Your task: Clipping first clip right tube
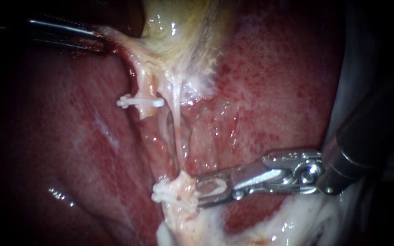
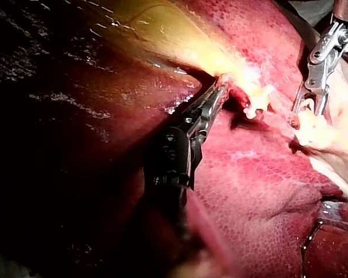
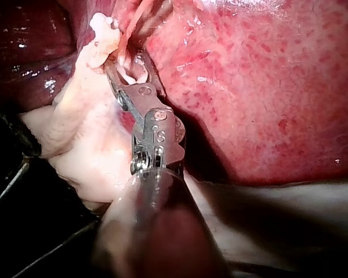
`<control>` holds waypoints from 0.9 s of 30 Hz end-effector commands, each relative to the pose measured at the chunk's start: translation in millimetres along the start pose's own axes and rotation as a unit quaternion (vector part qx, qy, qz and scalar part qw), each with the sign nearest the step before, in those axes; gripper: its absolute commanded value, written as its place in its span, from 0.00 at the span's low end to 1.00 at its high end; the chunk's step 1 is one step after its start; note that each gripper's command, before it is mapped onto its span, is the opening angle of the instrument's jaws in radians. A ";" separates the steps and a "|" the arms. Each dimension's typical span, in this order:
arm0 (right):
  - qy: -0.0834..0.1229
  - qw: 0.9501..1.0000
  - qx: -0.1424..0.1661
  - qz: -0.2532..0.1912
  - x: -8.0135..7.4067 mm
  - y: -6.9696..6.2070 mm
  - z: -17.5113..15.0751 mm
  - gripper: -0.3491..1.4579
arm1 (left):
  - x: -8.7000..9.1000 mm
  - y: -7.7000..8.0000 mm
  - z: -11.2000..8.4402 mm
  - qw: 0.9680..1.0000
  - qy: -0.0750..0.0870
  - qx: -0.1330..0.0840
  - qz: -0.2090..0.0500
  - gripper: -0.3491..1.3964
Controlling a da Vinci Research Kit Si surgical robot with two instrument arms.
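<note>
The yellowish gallbladder (image 1: 183,27) hangs at the top, and my left instrument (image 1: 102,40) is shut on the pale tissue at its edge and holds it taut. Two tubes run down from it. The left tube carries a white clip (image 1: 140,102). The right tube (image 1: 177,136) is a thin pale strand ending at a pale stump (image 1: 181,187) beside a second white clip (image 1: 162,195). My right instrument (image 1: 199,190) reaches in from the right with its tips at that stump. The left wrist view shows a gap between its jaws (image 2: 309,110), which straddle the strand's lower end.
Red liver (image 1: 274,91) surrounds the tubes on both sides. Pale fatty tissue (image 1: 297,223) lies under my right instrument's shaft. A whitish fold (image 1: 347,82) borders the right side behind the shaft.
</note>
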 end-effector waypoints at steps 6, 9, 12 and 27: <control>0.018 1.000 0.001 0.000 0.4 0.2 -0.2 0.36 | 0.1 0.1 0.0 1.000 0.000 0.000 0.000 0.00; 0.036 0.999 0.005 -0.009 1.0 0.4 -0.7 0.39 | 0.0 0.1 0.0 1.000 0.000 0.000 0.000 0.00; 0.056 0.998 0.012 -0.009 1.6 0.5 -1.2 0.41 | 0.0 0.1 0.0 1.000 0.000 0.000 0.000 0.00; 0.116 0.992 0.041 -0.015 2.4 1.5 -0.4 0.44 | 0.1 0.1 0.0 1.000 0.000 0.000 0.000 0.00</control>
